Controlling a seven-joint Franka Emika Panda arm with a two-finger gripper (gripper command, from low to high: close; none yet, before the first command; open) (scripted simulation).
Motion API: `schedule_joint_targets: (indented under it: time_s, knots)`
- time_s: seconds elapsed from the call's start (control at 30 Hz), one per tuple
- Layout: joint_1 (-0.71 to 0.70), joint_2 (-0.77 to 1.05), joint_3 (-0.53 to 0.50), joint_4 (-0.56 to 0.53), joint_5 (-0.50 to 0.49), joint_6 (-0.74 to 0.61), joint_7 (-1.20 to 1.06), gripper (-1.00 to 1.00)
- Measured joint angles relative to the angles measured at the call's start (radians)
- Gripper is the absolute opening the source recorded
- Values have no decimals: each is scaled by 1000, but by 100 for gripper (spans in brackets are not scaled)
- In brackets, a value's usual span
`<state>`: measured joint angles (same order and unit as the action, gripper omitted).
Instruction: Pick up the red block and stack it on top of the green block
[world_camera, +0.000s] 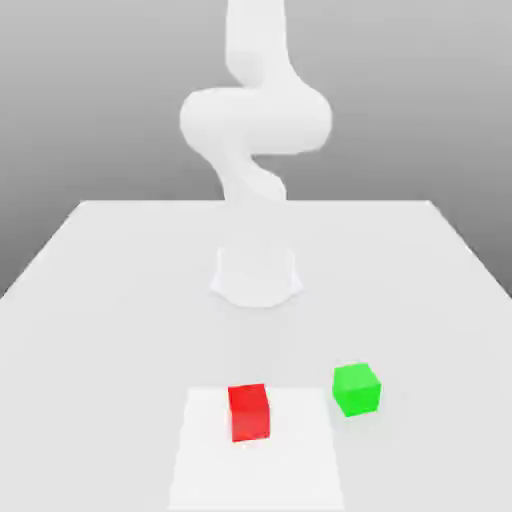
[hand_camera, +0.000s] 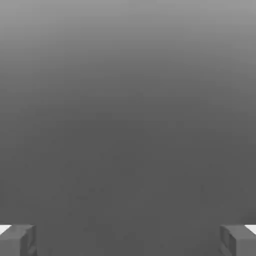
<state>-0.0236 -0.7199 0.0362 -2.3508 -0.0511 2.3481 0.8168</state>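
The red block (world_camera: 250, 412) is a small matte cube sitting on the white table near its front edge. The green block (world_camera: 357, 389), a cube of the same size, rests on the table a short way off toward the exterior view's right, apart from the red one. In the hand view, my gripper (hand_camera: 128, 241) is open: its two grey fingertips (hand_camera: 17, 240) stand far apart with nothing between them, against a plain grey background. The white arm (world_camera: 255, 120) rises from its base behind the blocks, well above them.
The arm's round base (world_camera: 256, 275) stands at the table's middle, behind both blocks. A lighter square patch (world_camera: 300, 470) marks the table surface (world_camera: 110, 300) under and around the red block. The table's edges run along the exterior view's left, right and far side.
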Motion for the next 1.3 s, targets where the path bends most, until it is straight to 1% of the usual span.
schedule_joint_targets:
  time_s: [0.2,0.33,0.43,0.5,0.57,0.63,0.67,0.73,0.87,1.13,1.17,1.3]
  knots:
    - [-67,229,63,-132,-111,124,27,0]
    - [-92,373,65,-216,-155,204,25,0]
    - [-98,476,52,-280,-164,267,6,0]
    - [-96,541,40,-323,-150,311,-21,0]
    - [-90,601,29,-367,-114,356,-65,0]
    - [-77,656,22,-411,-47,401,-130,0]
    - [-68,681,24,-433,1,423,-173,0]
    - [-61,718,26,-444,39,455,-205,0]
    - [-62,783,21,-435,45,512,-209,0]
    - [-44,936,-4,-419,15,642,-189,0]
    - [-40,954,-9,-418,10,658,-187,-100]
    - [-40,954,-9,-418,9,657,-185,-100]
